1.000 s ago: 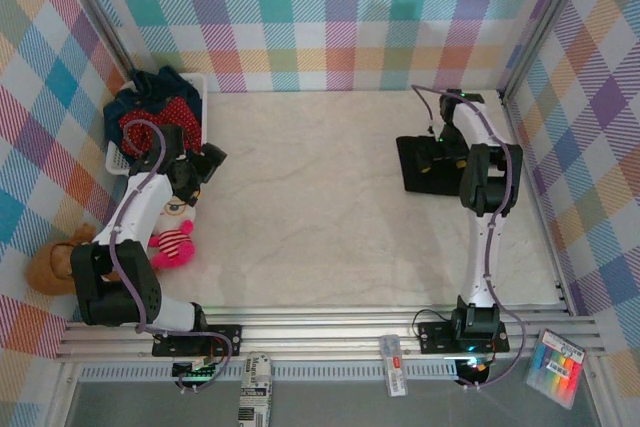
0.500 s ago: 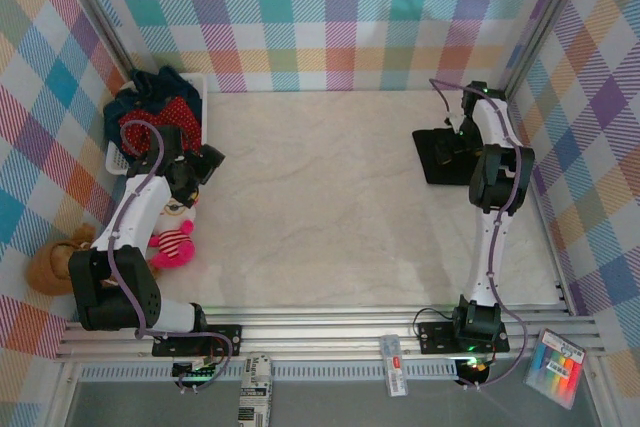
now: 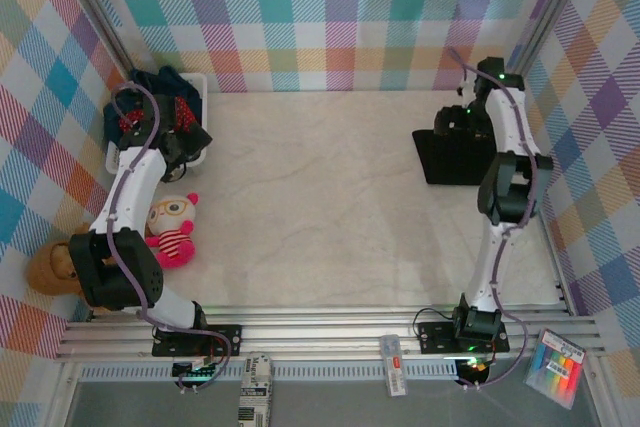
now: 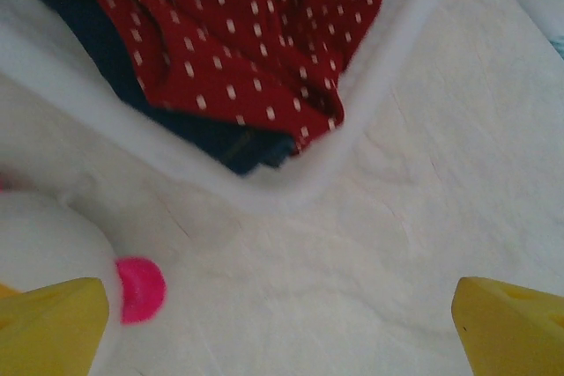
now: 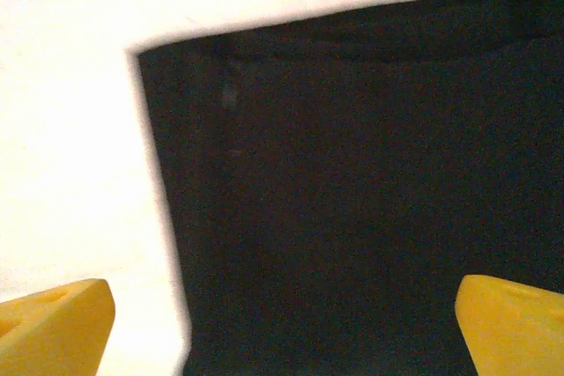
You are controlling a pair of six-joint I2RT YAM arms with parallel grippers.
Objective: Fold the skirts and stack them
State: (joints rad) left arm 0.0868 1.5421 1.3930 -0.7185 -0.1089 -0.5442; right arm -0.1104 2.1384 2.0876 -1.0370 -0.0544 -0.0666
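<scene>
Here, the white mesh basket [image 3: 203,80] is taken as the landmark; it stands on the pale table [image 3: 320,197], at its far left corner. Inside the basket a red skirt with white dots [image 3: 183,107] is seen, crumpled and lying over a dark blue denim skirt [image 3: 150,79]. In the left wrist view the red skirt with white dots [image 4: 256,33] hangs close to the inner corner of the basket wall [image 4: 352,129], and a fold of the dark blue denim skirt [image 4: 251,145] is seen under it.

The left gripper [image 3: 190,135] is held above the near right corner of the basket. Its jaws are spread wide and nothing is held between them; in the wrist view the left gripper [image 4: 282,332] is over bare table just outside that corner, with its yellow fingertips [image 4: 53,323] at the two lower edges.

Just in front of the basket a pink plush toy [image 3: 170,227] is lying, and a brown plush toy [image 3: 48,267] is placed further towards the near edge.

Far to the right of the basket, well apart from it, a black skirt [image 3: 450,157] is laid flat as a neat rectangle. The right gripper [image 3: 455,125] is held over its far part. In the right wrist view the jaws of the right gripper [image 5: 282,332] are wide apart above the black skirt [image 5: 352,200], and nothing is gripped.
</scene>
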